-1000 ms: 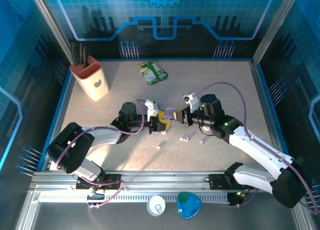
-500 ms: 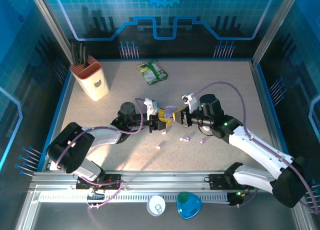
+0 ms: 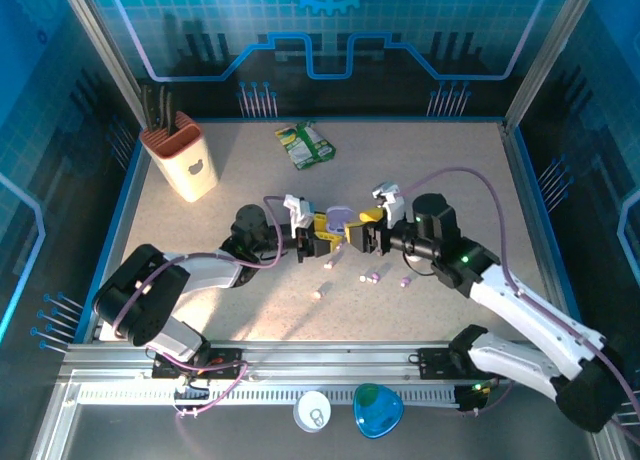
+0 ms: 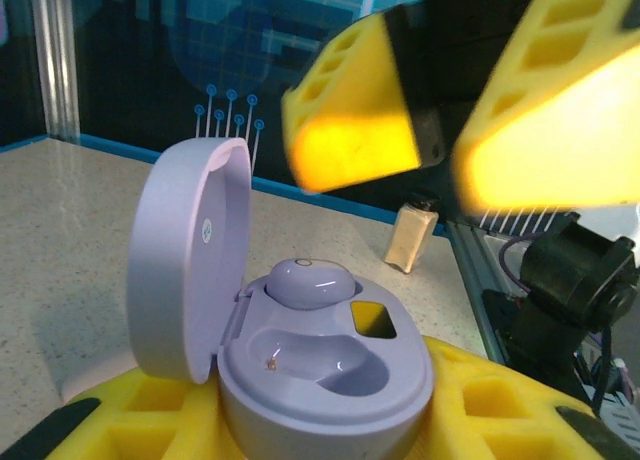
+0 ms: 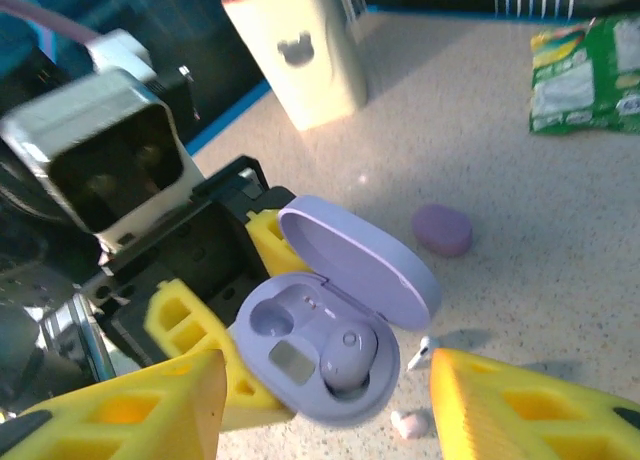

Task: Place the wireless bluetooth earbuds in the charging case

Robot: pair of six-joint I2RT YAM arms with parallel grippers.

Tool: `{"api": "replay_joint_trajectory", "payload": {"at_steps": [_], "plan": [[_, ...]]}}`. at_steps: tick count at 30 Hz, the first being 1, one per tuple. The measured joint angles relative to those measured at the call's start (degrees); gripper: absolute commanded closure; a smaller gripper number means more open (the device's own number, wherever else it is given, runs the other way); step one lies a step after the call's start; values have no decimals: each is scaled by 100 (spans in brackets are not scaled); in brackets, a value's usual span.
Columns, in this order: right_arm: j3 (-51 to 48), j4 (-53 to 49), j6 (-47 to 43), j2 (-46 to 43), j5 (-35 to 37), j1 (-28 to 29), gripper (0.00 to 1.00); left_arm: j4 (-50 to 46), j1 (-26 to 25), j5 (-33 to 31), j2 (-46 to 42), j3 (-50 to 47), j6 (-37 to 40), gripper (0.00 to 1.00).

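Note:
My left gripper (image 3: 322, 238) is shut on the lilac charging case (image 3: 337, 223), which stands lid-open between its yellow fingers (image 4: 505, 405). One purple earbud (image 4: 307, 279) sits in the case's far socket (image 5: 348, 356); the other socket (image 4: 315, 355) is bare. My right gripper (image 3: 364, 232) hovers just right of the case, open, with nothing between its pads (image 5: 525, 410). Loose earbuds lie on the table below: a white one (image 5: 424, 351), a pink one (image 5: 410, 422), a pink one (image 3: 318, 293) and two purple ones (image 3: 375, 276) (image 3: 406, 280).
A closed purple case (image 5: 443, 230) lies on the table past the held one. A beige knife block (image 3: 183, 160) stands at the back left and a green packet (image 3: 306, 145) at the back. White (image 3: 313, 412) and blue (image 3: 378, 410) cases rest on the near rail.
My right gripper's jaws have opened and it has risen a little. The left gripper still holds the case, shifted slightly.

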Motion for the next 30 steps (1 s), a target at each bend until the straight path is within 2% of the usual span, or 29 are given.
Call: {"api": "replay_joint_trajectory", "payload": {"at_steps": [5,10,15,22,30], "plan": [[-688,533,450,-564,446,-280,42,317,260,-63,-52,-216,-184,73],[-979,682,1263,-234,719,-861,44,356,358,-160,-479,-435,-197,73],[-837,575,1840,866,772,-929,45,299,369,-282,-1060,-577,-188,73],[-275,463,2374,2610,468,-837,50,-153,380,-358,-1773,-619,-83,73],[382,778,2684,4015,122,-466,51,-374,378,-479,-2037,-619,-17,77]]}}
